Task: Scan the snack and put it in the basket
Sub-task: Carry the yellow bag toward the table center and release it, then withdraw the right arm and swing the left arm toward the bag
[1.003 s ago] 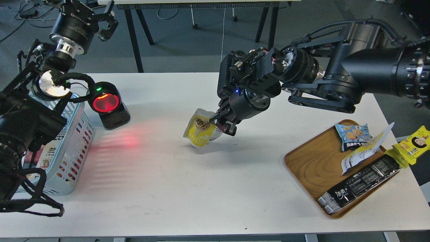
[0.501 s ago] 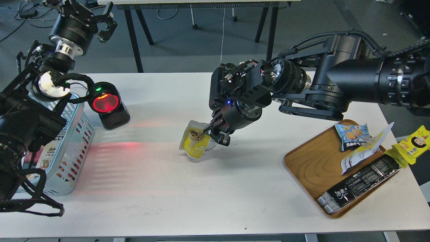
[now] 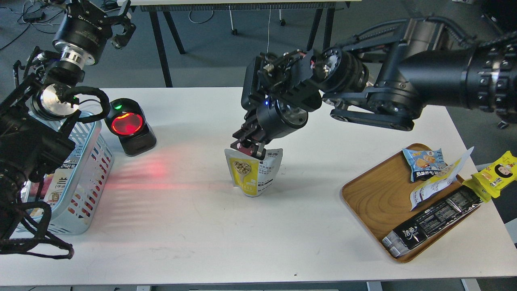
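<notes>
From the head camera I see a matte white table (image 3: 250, 226). My right gripper (image 3: 247, 146) points down at its middle, its two dark fingers pinched on the top edge of the snack (image 3: 252, 171) — a small glossy stand-up pouch, yellow front with a round picture of beige nuts, white side with print. The pouch stands upright with its base at the tabletop. At the left edge sits the basket (image 3: 87, 178), pale blue plastic with slotted sides and a rounded rim; printed packets lie inside, partly hidden by my left arm. Just beside it a black scanner (image 3: 130, 126) glows red and throws red light across the table. My left gripper (image 3: 115, 22) is raised above, its fingers spread and holding nothing. At right, a rectangular wooden tray (image 3: 379, 198) with visible grain holds a small blue packet (image 3: 424, 161), a white pouch (image 3: 438, 182) and a long black packet (image 3: 432, 222) — a yellow packet (image 3: 494, 173) hangs off its far edge.
</notes>
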Action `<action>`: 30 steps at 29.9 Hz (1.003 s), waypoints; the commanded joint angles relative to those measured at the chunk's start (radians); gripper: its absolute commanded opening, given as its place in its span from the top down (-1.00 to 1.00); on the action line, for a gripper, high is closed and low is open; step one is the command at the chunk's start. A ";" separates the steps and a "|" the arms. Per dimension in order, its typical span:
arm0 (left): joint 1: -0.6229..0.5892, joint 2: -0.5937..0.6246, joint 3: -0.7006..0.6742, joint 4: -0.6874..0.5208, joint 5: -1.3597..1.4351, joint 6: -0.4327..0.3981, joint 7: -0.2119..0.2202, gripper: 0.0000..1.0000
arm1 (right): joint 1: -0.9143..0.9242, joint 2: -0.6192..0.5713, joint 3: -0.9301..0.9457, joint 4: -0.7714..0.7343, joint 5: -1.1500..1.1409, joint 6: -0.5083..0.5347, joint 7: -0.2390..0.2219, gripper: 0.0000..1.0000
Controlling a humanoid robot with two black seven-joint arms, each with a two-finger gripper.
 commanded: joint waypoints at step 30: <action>-0.119 0.249 0.169 -0.736 0.878 0.000 0.100 -0.98 | -0.623 -0.499 0.638 -0.284 1.238 0.091 0.000 -0.98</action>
